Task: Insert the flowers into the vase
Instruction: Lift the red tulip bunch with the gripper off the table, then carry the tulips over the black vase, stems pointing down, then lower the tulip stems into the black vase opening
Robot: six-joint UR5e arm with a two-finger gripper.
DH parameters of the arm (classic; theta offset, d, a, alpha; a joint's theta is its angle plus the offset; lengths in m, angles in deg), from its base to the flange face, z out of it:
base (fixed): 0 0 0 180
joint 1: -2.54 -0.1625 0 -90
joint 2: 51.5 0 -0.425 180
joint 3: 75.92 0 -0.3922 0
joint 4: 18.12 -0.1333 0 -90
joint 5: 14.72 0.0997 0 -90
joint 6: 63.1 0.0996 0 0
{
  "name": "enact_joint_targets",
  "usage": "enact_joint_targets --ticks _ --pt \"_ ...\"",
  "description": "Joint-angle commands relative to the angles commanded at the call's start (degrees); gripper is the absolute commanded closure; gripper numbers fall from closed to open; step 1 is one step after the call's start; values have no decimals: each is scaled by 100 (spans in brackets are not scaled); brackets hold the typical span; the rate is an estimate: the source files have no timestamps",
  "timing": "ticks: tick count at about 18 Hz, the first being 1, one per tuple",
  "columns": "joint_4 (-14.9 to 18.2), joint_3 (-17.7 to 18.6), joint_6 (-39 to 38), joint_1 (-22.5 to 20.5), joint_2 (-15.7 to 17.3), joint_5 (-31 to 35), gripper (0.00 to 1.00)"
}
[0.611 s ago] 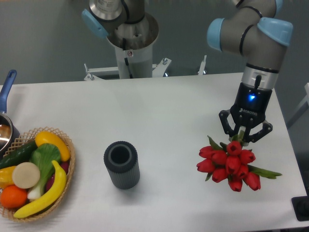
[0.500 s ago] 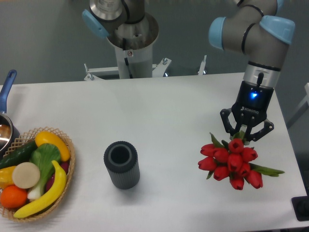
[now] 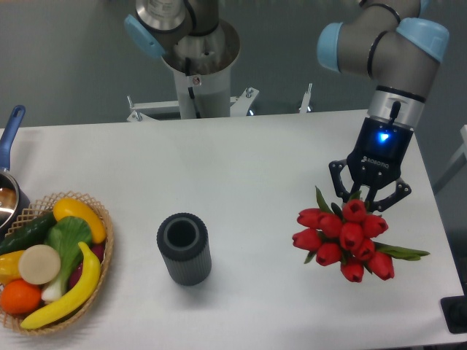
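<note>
The gripper (image 3: 368, 200) hangs over the right part of the white bench (image 3: 241, 168), its jaws clenched on the stem end of the flowers (image 3: 341, 231). A blue light glows on the wrist just above the jaws. The flowers are a tight bunch of red tulip buds with green leaves; the buds fan out toward the front edge of the bench below the jaws, and one long leaf points toward the right edge. Whether the lowest buds touch the bench surface or hang just clear of it cannot be told.

The vase (image 3: 184, 248), a dark grey ribbed cylinder, stands upright near the front edge, left of the middle of the bench, its round mouth open and facing up. It is well apart from the flowers, with bare bench between them.

At the front left corner sits a wicker basket (image 3: 102, 211) holding toy fruit and vegetables (image 3: 51, 259), among them a banana, an orange and a cucumber. Just behind it, at the left edge, part of a pot with a blue handle (image 3: 10, 131) shows.
</note>
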Motion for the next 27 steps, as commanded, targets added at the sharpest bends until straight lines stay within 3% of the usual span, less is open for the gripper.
enact_joint_targets --ticks 5,10,17,21,27 --pt "0 105 -18 386 141 -669 77" --pt "-35 254 26 624 254 -1943 78" --pt "-44 571 52 1090 545 -2296 77" --pt "-79 589 52 1397 501 -2349 78" --pt "-167 755 289 1451 316 -2349 78"
